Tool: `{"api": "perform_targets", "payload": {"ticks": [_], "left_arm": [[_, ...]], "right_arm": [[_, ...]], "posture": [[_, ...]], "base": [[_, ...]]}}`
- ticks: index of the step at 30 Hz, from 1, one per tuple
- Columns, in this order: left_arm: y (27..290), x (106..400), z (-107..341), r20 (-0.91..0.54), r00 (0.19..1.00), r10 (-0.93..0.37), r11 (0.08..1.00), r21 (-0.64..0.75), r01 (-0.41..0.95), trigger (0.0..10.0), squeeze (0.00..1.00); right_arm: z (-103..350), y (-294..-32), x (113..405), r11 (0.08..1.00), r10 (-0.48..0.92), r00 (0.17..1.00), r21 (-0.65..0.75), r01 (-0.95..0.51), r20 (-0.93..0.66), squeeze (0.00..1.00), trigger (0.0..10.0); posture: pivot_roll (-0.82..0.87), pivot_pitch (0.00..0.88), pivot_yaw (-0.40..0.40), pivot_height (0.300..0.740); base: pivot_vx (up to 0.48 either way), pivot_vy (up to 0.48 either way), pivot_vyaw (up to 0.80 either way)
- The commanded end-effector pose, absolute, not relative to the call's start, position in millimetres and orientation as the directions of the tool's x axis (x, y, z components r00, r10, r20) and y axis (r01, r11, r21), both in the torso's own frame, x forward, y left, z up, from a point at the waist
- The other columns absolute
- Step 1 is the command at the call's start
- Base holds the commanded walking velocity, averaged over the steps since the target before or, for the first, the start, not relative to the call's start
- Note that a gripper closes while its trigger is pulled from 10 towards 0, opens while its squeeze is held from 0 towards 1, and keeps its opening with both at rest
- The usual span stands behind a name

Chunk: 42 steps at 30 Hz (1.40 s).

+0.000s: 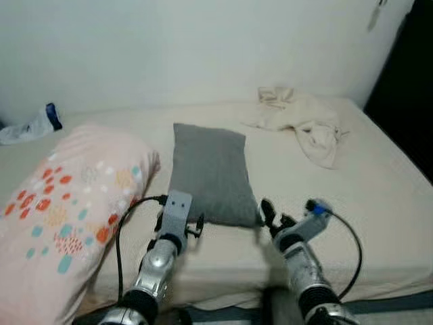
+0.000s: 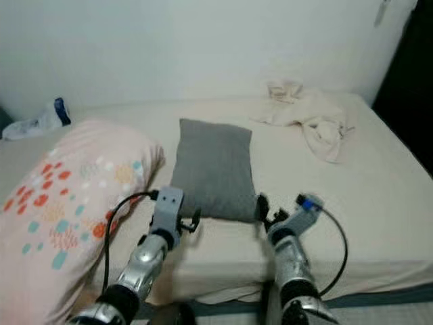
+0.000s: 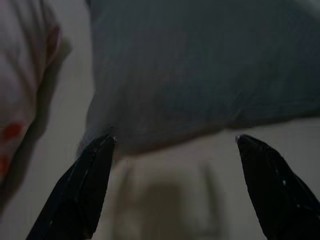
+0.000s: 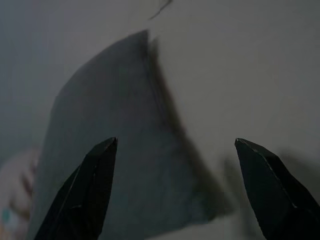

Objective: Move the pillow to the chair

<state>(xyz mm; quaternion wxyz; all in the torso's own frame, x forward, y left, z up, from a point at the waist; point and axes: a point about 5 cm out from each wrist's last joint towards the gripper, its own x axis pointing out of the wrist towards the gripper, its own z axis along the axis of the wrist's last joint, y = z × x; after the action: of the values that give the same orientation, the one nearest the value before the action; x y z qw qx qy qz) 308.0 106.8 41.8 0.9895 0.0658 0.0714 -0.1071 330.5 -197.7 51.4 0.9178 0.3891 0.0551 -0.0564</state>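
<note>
Both grippers, left [image 3: 175, 142] and right [image 4: 175, 145], had fingers spread at pillow [image 1: 210, 172] near corners on bed [image 1: 379, 183], apparently for two-handed lift.

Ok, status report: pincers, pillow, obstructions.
Left pincer open, at the grey pillow near edge. Right pincer open, at its near right corner. Pillow flat on the bed, not gripped. Patterned pillow lies alongside, left.

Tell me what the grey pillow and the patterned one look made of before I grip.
Grey pillow: seemingly matte woven fabric over soft filling; it lies flattish with crisp corners. Patterned pillow: soft pinkish printed cloth, perhaps cotton, plump and rounded. Both grippers, left and right, are open at the grey pillow's near edge.
</note>
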Motion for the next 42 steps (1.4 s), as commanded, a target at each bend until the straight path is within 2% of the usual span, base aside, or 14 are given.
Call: {"api": "perform_targets", "payload": {"ticks": [1,6,11,14,17,24,25,27,29,34,36,42], "left_arm": [[116.6,300.3,39.1,-0.15,0.97,-0.191,0.963,0.164,0.215,10.0,0.0],[127.8,279.8,37.5,-0.138,0.972,-0.191,0.951,0.22,0.218,10.0,0.0],[135.1,261.5,40.7,-0.135,0.974,-0.181,0.949,0.235,0.209,10.0,0.0],[139.2,249.4,44.7,-0.137,0.975,-0.177,0.949,0.238,0.206,10.0,0.0],[140.2,243.1,48.2,-0.141,0.974,-0.175,0.949,0.241,0.205,10.0,0.0],[140.3,232.4,53.7,-0.168,0.971,-0.169,0.948,0.243,0.207,10.0,0.0],[139.5,231.2,54.0,-0.172,0.971,-0.168,0.949,0.239,0.206,10.0,0.0],[139.0,230.1,54.5,-0.177,0.97,-0.167,0.95,0.236,0.206,10.0,0.0],[135.5,229.6,54.2,-0.181,0.969,-0.166,0.955,0.215,0.204,10.0,0.0],[129.9,233.2,55.9,-0.188,0.969,-0.161,0.967,0.166,0.193,10.0,0.0],[125.7,242.5,57.5,-0.184,0.971,-0.154,0.98,0.099,0.174,10.0,0.0],[122.9,253.8,59.3,-0.183,0.972,-0.146,0.986,0.048,0.157,10.0,0.0]], "right_arm": [[40.6,-197.8,326.3,0.62,-0.07,0.975,0.757,0.208,-0.211,0.0,10.0],[31.3,-191.5,323.8,0.6,-0.009,0.959,0.766,0.231,-0.283,0.0,10.0],[34.4,-184.8,327.4,0.59,0.041,0.964,0.785,0.189,-0.263,0.0,10.0],[51.0,-182.1,338.5,0.562,0.083,0.984,0.823,0.084,-0.157,0.0,10.0],[60.0,-182.5,344.2,0.548,0.095,0.99,0.836,0.037,-0.107,0.0,10.0],[88.3,-191.1,362.4,0.541,0.055,0.997,0.841,0.008,-0.045,0.0,10.0],[94.8,-186.4,365.9,0.534,0.089,0.996,0.844,-0.044,-0.005,0.0,0.0],[99.1,-183.1,368.0,0.529,0.114,0.993,0.845,-0.08,0.023,0.0,0.0],[104.7,-168.3,371.0,0.556,0.224,0.973,0.814,-0.17,0.051,0.0,0.0],[98.3,-153.9,368.6,0.632,0.339,0.941,0.744,-0.215,-0.016,0.0,0.0],[75.9,-146.5,356.1,0.789,0.436,0.88,0.55,-0.274,-0.188,0.0,0.0],[57.1,-161.2,344.4,0.829,0.381,0.879,0.527,-0.189,-0.285,0.0,0.0]], "posture": [[0.12,0.284,0.103,0.621],[0.18,0.341,0.108,0.621],[0.22,0.377,0.123,0.621],[0.25,0.394,0.14,0.621],[0.26,0.401,0.141,0.621],[0.27,0.404,0.135,0.621],[0.27,0.4,0.128,0.621],[0.27,0.4,0.128,0.621],[0.26,0.387,0.113,0.621],[0.23,0.363,0.093,0.621],[0.21,0.334,0.072,0.621],[0.17,0.304,0.057,0.621]], "base": [[0.0,0.0,0.0],[0.0,0.0,0.0],[0.0,0.0,0.0],[0.0,0.0,0.0],[0.0,0.0,0.0],[0.0,0.0,0.0],[0.0,0.0,0.0],[0.0,0.0,0.0],[0.0,0.0,0.0],[0.0,0.0,0.0],[0.0,0.0,0.0],[0.0,0.0,0.0]]}}
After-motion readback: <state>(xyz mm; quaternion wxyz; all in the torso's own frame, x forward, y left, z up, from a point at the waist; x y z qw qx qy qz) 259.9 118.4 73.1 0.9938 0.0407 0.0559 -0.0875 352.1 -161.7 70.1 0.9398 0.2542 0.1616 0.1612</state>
